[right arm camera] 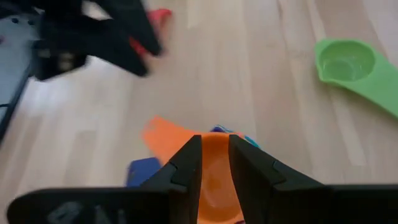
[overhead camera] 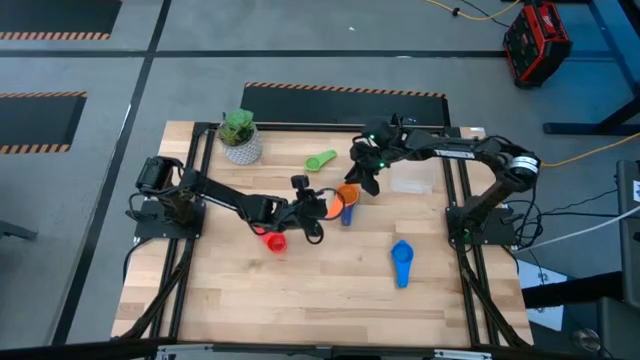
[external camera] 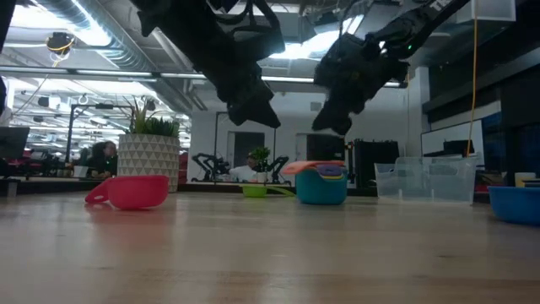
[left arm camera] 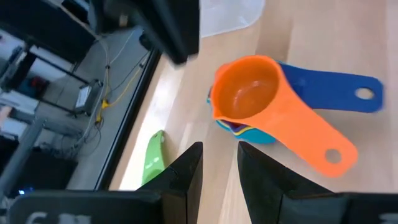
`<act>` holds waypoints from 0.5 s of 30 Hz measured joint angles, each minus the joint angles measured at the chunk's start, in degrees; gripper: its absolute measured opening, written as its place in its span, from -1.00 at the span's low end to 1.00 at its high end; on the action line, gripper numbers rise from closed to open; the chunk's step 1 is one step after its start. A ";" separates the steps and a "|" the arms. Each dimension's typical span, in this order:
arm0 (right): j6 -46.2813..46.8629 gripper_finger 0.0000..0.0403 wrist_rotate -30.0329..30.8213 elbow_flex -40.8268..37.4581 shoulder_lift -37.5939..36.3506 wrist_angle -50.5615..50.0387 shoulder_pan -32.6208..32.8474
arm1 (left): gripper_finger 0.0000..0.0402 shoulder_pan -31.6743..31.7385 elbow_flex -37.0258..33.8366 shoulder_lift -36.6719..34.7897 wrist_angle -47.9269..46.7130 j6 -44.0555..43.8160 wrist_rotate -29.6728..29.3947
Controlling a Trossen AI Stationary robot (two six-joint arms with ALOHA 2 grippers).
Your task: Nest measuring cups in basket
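High view: orange cup nested atop blue stack | left pincer, right pincer: narrowly parted, empty

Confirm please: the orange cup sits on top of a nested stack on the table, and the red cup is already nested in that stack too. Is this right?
Not entirely. The orange cup does top the stack, but the red cup lies alone on the table, apart from the stack, as the low view shows.
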 joint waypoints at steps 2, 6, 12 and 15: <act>0.04 -0.58 0.00 0.00 -2.41 -1.68 0.71 | -0.53 0.80 0.00 0.00 -0.01 -1.78 0.03; -0.57 -0.58 0.01 -0.50 -6.24 -4.39 3.21 | -0.53 2.68 0.00 0.00 -0.06 -7.26 2.67; -1.01 -0.58 4.07 -5.67 -9.41 -4.52 9.39 | -0.53 5.23 0.00 0.00 -0.24 -14.19 9.54; -0.97 -0.58 9.67 -9.06 -9.57 -3.91 12.20 | -0.53 5.87 0.00 0.00 -0.98 -15.97 11.77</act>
